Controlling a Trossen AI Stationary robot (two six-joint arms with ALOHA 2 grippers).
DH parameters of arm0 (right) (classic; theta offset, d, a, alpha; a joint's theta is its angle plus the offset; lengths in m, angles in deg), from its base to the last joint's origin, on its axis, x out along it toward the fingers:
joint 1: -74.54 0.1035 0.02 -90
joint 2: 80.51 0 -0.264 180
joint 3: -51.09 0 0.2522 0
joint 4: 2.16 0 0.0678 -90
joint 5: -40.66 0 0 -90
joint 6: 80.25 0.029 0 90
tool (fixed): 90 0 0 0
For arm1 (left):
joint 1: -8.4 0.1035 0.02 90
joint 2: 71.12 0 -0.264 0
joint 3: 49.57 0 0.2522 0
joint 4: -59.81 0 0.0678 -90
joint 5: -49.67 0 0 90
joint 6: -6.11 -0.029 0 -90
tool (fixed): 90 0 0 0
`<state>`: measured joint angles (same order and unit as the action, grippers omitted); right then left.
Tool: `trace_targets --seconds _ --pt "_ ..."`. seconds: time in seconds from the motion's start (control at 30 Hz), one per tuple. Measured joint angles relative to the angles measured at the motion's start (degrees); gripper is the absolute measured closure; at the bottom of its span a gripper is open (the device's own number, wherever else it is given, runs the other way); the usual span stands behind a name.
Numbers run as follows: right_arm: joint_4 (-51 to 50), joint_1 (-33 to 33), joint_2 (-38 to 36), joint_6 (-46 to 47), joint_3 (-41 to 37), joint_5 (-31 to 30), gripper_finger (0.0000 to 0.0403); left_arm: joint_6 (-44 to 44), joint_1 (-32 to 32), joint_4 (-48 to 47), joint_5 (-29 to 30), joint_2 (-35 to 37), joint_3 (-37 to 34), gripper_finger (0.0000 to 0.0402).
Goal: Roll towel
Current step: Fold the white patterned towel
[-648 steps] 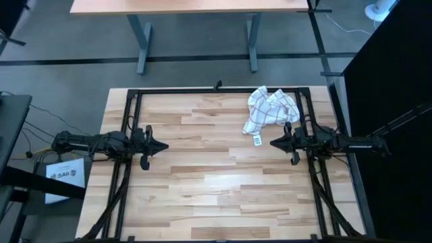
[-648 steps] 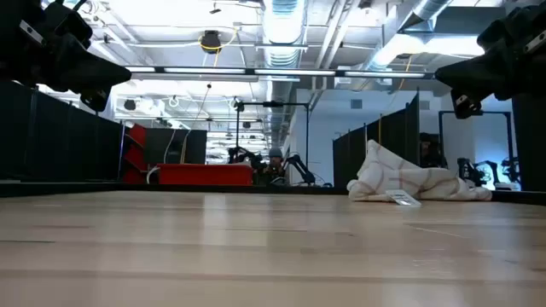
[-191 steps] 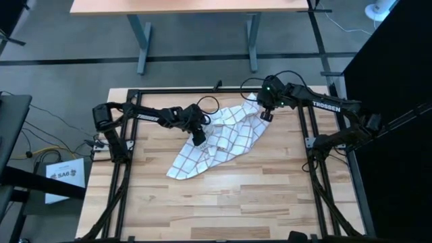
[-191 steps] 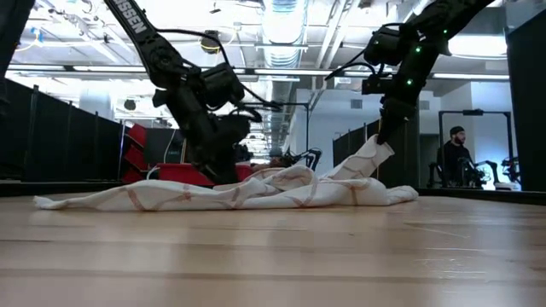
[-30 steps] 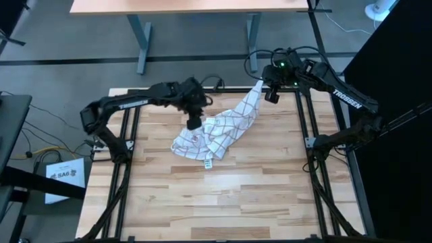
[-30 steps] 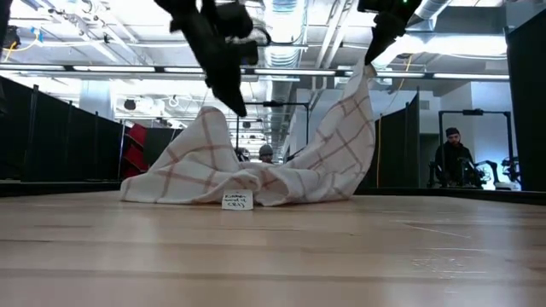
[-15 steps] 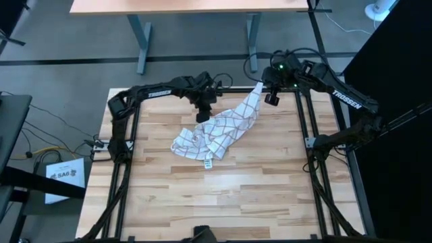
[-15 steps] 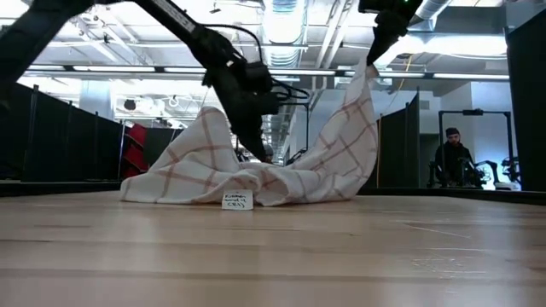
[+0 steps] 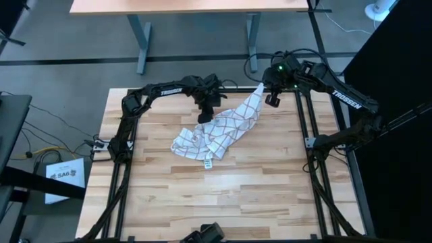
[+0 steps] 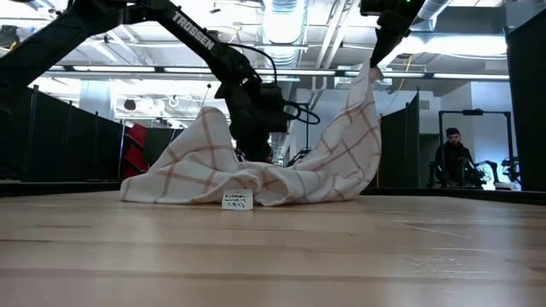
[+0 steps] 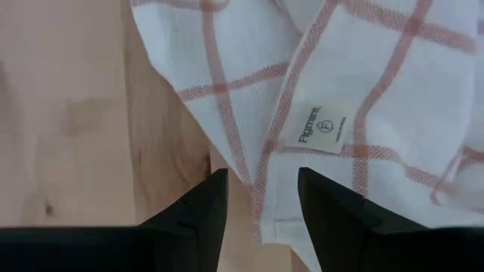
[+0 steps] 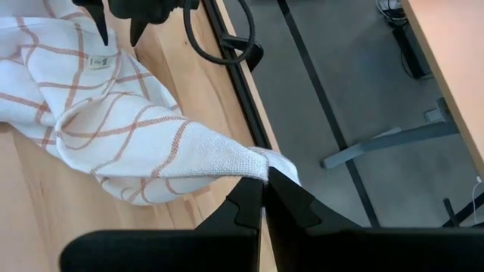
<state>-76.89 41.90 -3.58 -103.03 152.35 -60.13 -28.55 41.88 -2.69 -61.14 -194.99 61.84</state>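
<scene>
At the far side of the table [image 9: 162, 189], the right gripper [image 9: 264, 90] pinches one corner of the towel [image 9: 219, 131] and holds it raised, the rest heaped on the wood, while the left gripper [image 9: 204, 116] hangs over the towel's far edge, fingers apart, gripping nothing.

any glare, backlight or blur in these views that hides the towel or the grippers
Low view: bright ceiling lights backlight both arms into silhouettes, but the towel stays readable. Left wrist view: sharp weave and label, left gripper open just above the cloth. Right wrist view: even light, right gripper shut on a corner. High view: flat light, no glare.
</scene>
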Motion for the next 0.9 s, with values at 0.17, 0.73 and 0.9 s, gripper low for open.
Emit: trace_targets --seconds 0.17,0.73,0.9 --pt "0.2 0.0 0.0 -0.6 0.0 0.0 0.0403 0.0 0.0 -0.3 0.1 0.0 -0.1 0.0256" --pt "0.2 0.0 0.0 -1.4 0.0 0.0 0.0403 0.4 0.0 -1.4 0.2 -1.7 -0.4 0.0293" --pt "0.2 0.0 0.0 -2.1 0.0 0.0 0.0403 0.0 0.0 -1.4 0.2 -1.7 -0.4 0.0336"
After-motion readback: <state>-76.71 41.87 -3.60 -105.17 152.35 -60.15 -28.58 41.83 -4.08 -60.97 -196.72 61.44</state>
